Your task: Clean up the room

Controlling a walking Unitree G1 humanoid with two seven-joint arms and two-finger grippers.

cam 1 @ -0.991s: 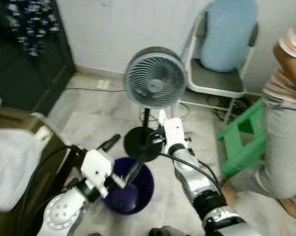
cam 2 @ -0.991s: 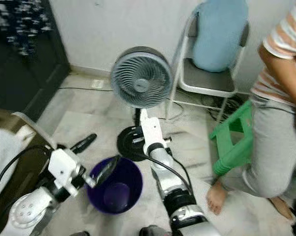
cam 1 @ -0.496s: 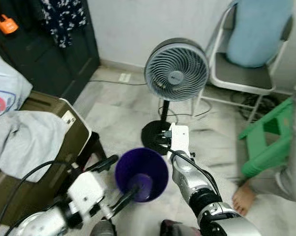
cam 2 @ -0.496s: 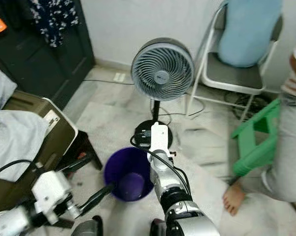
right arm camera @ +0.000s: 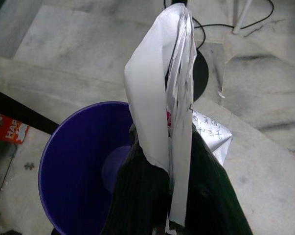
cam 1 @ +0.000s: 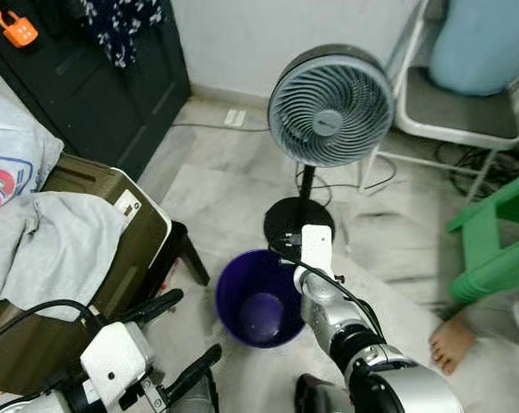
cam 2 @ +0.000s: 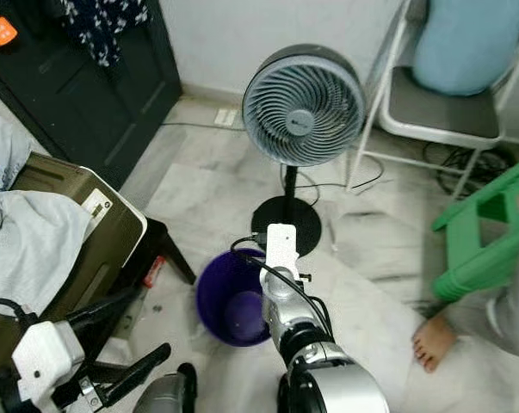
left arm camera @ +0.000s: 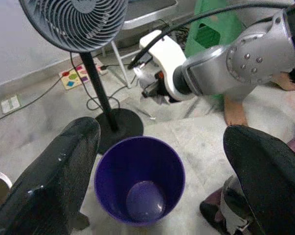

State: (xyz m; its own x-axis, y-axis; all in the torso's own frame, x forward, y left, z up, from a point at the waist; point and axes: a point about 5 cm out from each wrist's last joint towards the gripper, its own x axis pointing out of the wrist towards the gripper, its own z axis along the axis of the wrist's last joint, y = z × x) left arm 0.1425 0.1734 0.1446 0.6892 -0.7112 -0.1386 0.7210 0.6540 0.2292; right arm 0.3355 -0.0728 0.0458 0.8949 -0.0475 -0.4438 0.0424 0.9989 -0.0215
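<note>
One wad of paper over the bin — the left arm has drawn back and out of the way.

A second ago the left gripper (cam 1: 188,342) reached over the purple bin (cam 1: 261,298), one finger across its rim; now it sits low beside the olive suitcase (cam 1: 104,258), its fingers (left arm camera: 53,171) spread wide and holding nothing, the bin framed between them on the floor (cam 1: 233,185) by the fan's (cam 1: 330,105) round base. That leaves the bin's mouth free. The right gripper (right arm camera: 164,171) is stretched forward above the bin's far rim, pinching folded white paper (right arm camera: 159,98) that stands up from its fingers — the drop looks like the next step, not yet made.
</note>
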